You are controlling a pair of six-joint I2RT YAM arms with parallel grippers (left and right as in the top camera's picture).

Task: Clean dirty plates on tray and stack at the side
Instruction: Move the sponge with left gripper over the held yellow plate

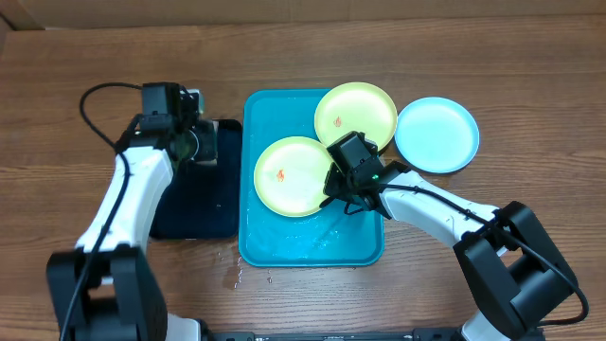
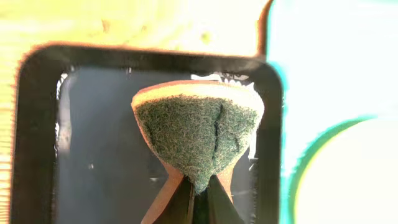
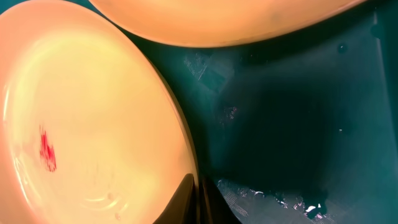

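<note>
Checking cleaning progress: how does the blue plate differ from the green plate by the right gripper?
The blue plate lies on the table beside the tray; the green plate lies inside it. The green plate carries an orange-red smear; the blue plate shows none. The right gripper is shut at the green plate's rim, away from the blue plate. Both are round and shallow.

The left arm (image 1: pixel 128 194) extends forward from its base, with the white forearm link angled inward toward the wrist. The left gripper (image 2: pixel 198 190) points downward, jaws clamped on a wedge-shaped sponge with green scouring face and tan backing (image 2: pixel 198 134) that projects ahead of the fingertips. The right arm (image 1: pixel 436 208) reaches forward and to its left. The right gripper (image 3: pixel 198 198) points downward, jaws pressed together.
</note>
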